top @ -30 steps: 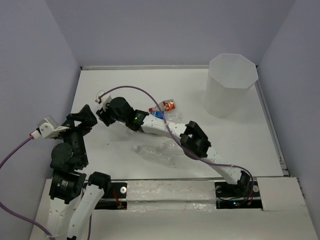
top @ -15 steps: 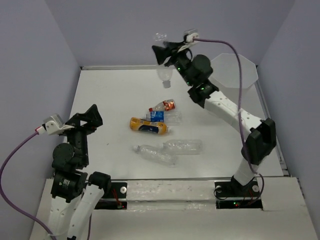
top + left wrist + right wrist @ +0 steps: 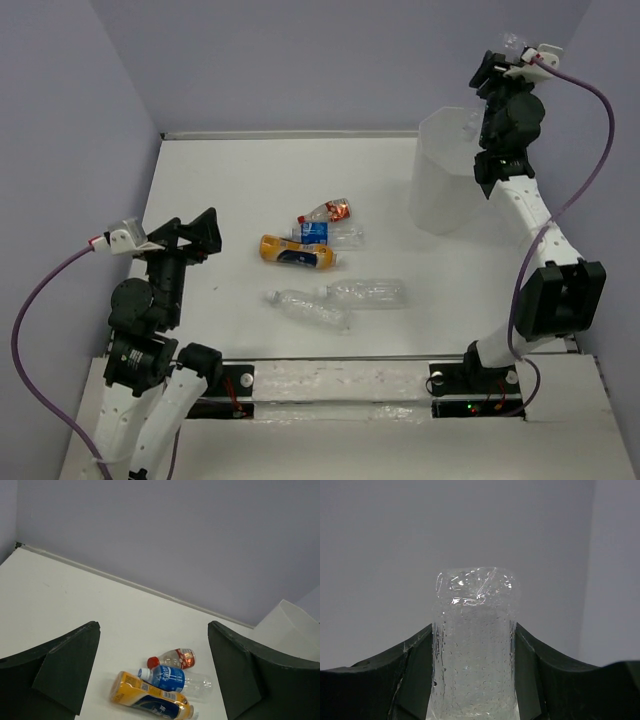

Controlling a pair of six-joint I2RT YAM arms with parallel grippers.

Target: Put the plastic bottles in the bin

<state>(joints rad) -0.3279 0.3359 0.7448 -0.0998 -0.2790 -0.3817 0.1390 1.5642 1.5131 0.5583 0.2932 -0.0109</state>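
Observation:
My right gripper [image 3: 488, 76] is raised high above the bin [image 3: 455, 190], a tall translucent white container at the back right. It is shut on a clear unlabelled plastic bottle [image 3: 512, 42], which fills the gap between the fingers in the right wrist view [image 3: 475, 645]. On the table lie a red-label bottle [image 3: 332, 210], a blue-label bottle [image 3: 325, 233], an orange-yellow bottle [image 3: 297, 252] and two clear bottles [image 3: 365, 292] [image 3: 305, 308]. My left gripper [image 3: 197, 236] is open and empty, left of them. Its view shows the red [image 3: 173, 658], blue [image 3: 168, 678] and orange-yellow [image 3: 149, 701] bottles.
Purple walls enclose the white table [image 3: 230, 180] on three sides. The bin's rim [image 3: 292, 625] shows at the right of the left wrist view. Purple cables trail from both wrists.
My right arm has lifted the clear bottle from the table's left middle and swung it up and right to above the bin. The left arm has shifted slightly.

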